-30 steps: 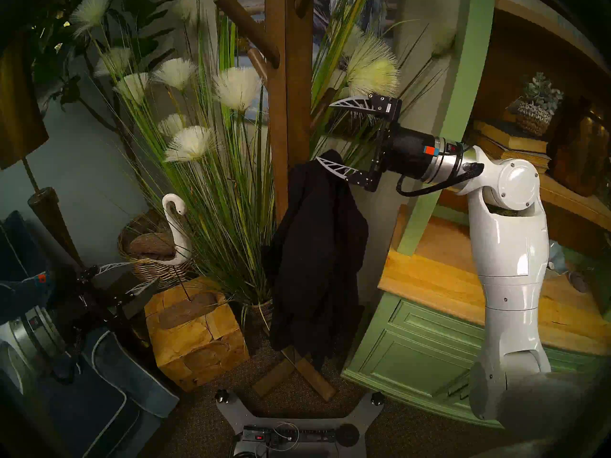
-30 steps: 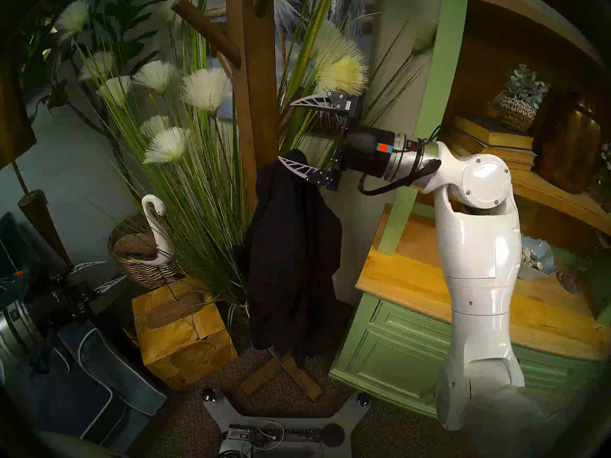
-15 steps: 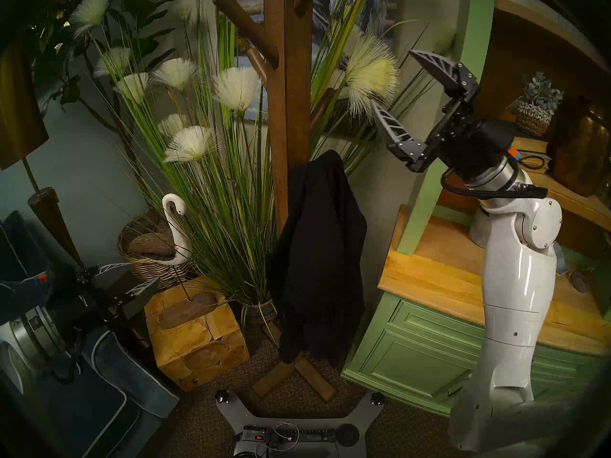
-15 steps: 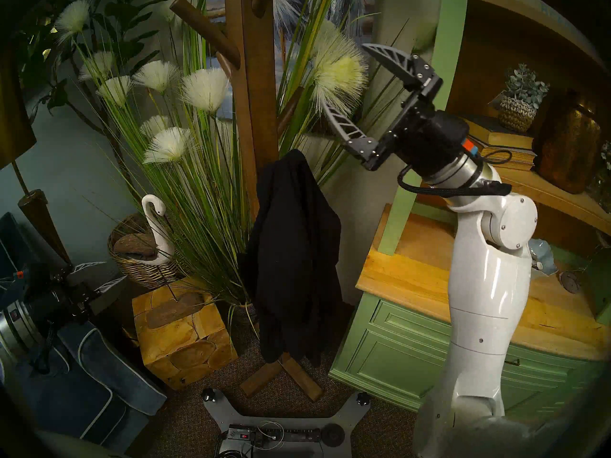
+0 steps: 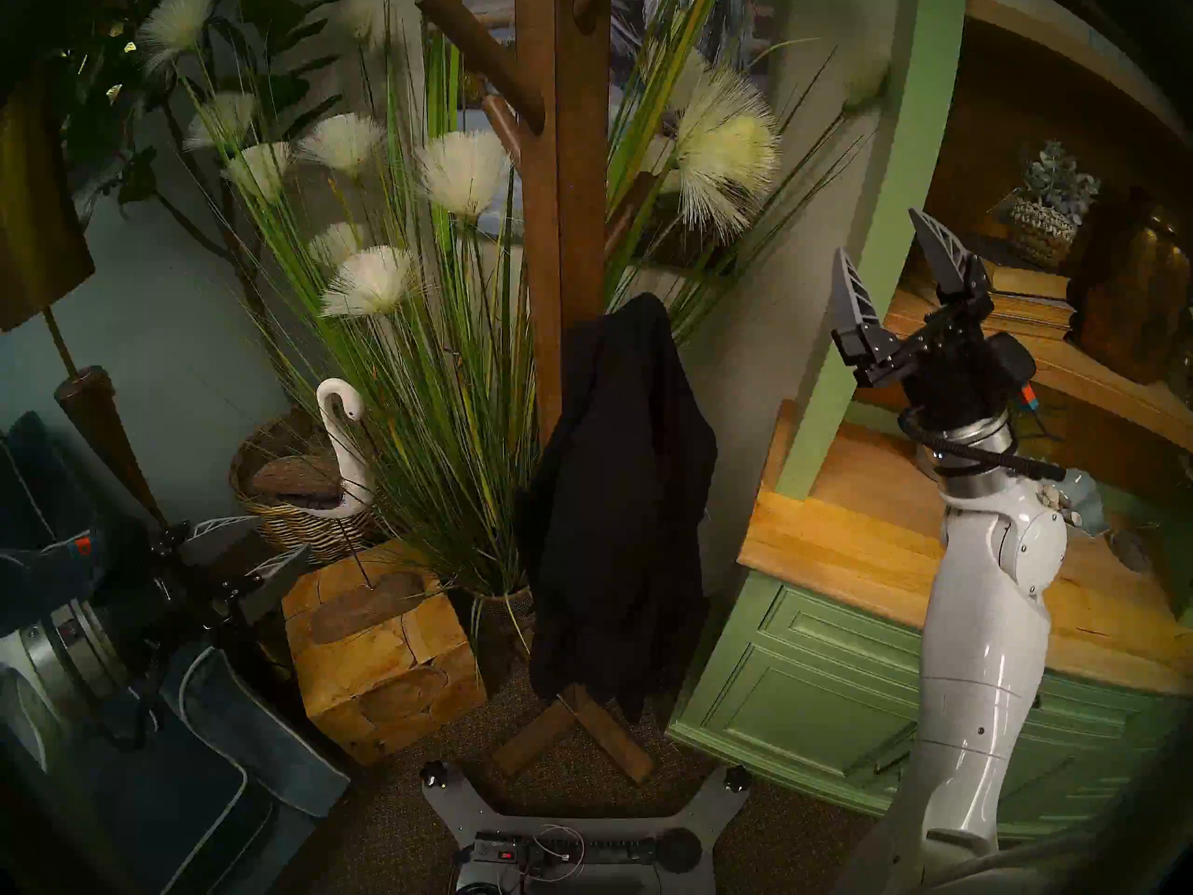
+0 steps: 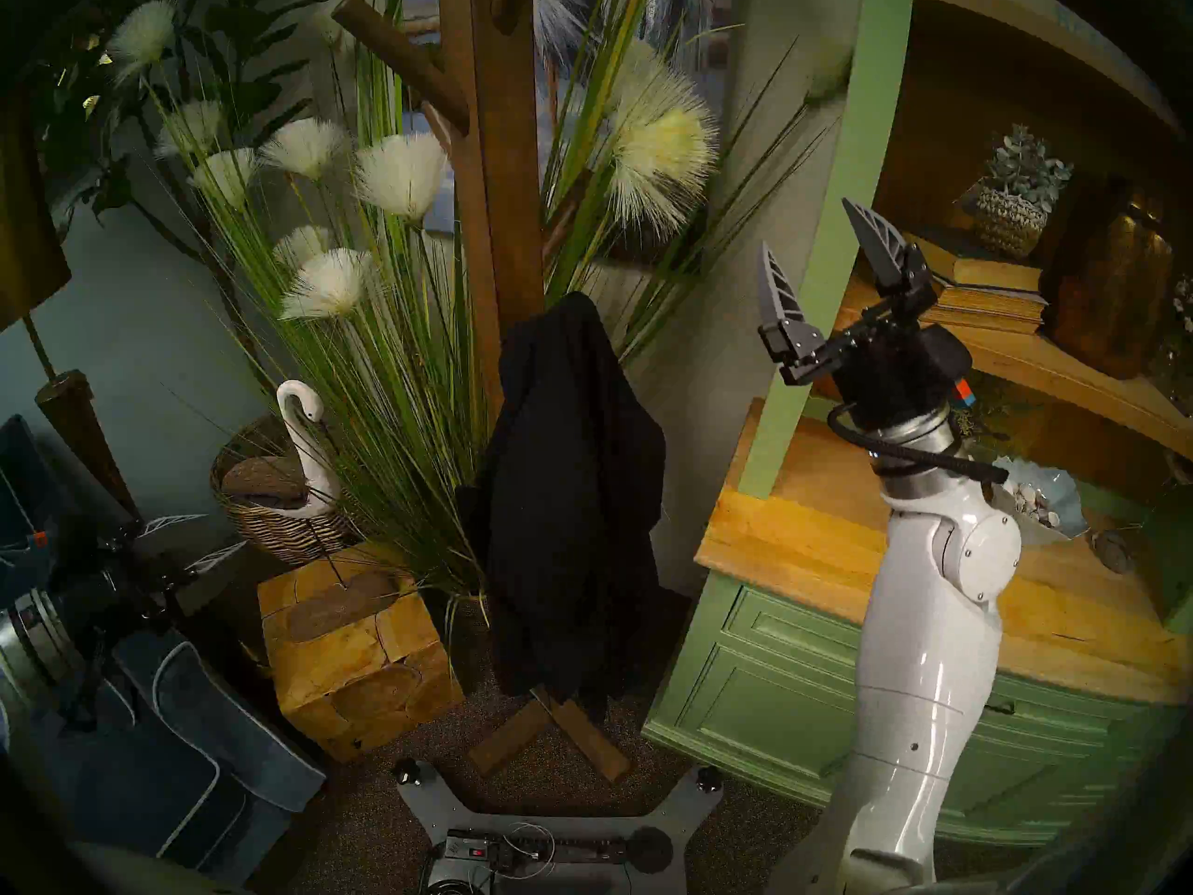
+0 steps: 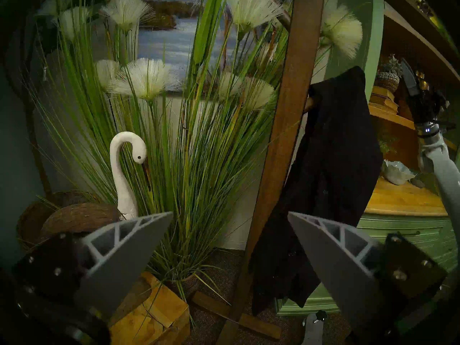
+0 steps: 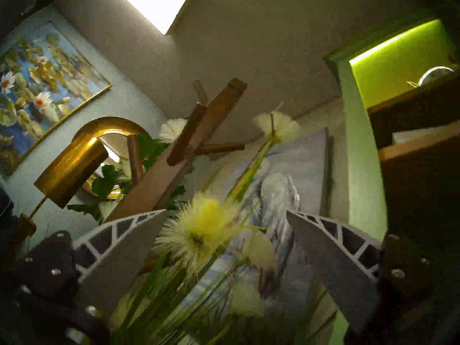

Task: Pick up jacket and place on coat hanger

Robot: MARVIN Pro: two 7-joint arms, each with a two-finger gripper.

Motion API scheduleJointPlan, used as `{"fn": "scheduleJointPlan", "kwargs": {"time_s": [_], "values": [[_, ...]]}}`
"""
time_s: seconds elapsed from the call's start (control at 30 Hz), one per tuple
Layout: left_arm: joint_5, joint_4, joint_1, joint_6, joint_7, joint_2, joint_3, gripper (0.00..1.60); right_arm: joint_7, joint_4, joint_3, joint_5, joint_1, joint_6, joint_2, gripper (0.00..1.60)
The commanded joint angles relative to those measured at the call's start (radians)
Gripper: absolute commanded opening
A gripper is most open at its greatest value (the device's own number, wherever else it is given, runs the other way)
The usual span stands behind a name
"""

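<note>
The right gripper stands raised on its white arm in front of the green cabinet, its two grey ribbed fingers pointing up and spread wide with nothing between them; from its own wrist camera the same fingers show with pale plume flowers, the coat hanger's upper pegs and the ceiling beyond them. It is well apart from the jacket, off to the jacket's right. The left gripper sits low on the other side, near the wooden block stool, its fingers also parted and empty, aimed toward the tall grass plant and the white swan figure in its wicker basket. Between the two arms the coat hanger rises as a square brown post with round pegs angled upward and an X-shaped foot on the carpet. The black jacket hangs from a low peg on the post's right side, draped in soft folds almost down to the foot; in the left wrist view the jacket shows caught over that peg close to the post. A dark blue cushion with pale piping lies at the lower left, and a brass floor lamp shows beside the upper pegs in the right wrist view.
</note>
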Motion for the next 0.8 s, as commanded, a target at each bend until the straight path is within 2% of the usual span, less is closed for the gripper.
{"fn": "scheduleJointPlan", "kwargs": {"time_s": [0.0,0.03,0.13,0.27,0.3,0.43,0.77], "values": [[-0.005,-0.010,-0.004,-0.002,-0.004,0.003,0.002,1.60,-0.044,-0.029,0.022,0.069,-0.110,-0.029,-0.034,1.60],[-0.004,-0.010,-0.004,-0.002,-0.004,0.003,0.002,1.60,-0.050,-0.036,0.024,0.080,-0.143,-0.035,-0.042,1.60],[-0.003,-0.010,-0.004,-0.002,-0.005,0.003,0.002,1.60,-0.059,-0.042,0.028,0.106,-0.169,-0.050,-0.046,1.60],[-0.001,-0.010,-0.005,-0.002,-0.005,0.003,0.003,1.60,-0.075,-0.052,0.034,0.143,-0.242,-0.071,-0.062,1.60],[-0.001,-0.010,-0.005,-0.002,-0.005,0.003,0.003,1.60,-0.076,-0.051,0.036,0.151,-0.229,-0.076,-0.061,1.60],[0.000,-0.010,-0.005,-0.002,-0.005,0.003,0.003,1.60,-0.091,-0.051,0.039,0.192,-0.301,-0.093,-0.080,1.60],[0.002,-0.011,-0.006,-0.002,-0.006,0.003,0.003,1.60,-0.126,-0.062,0.020,0.308,-0.433,-0.114,-0.134,1.60]]}}
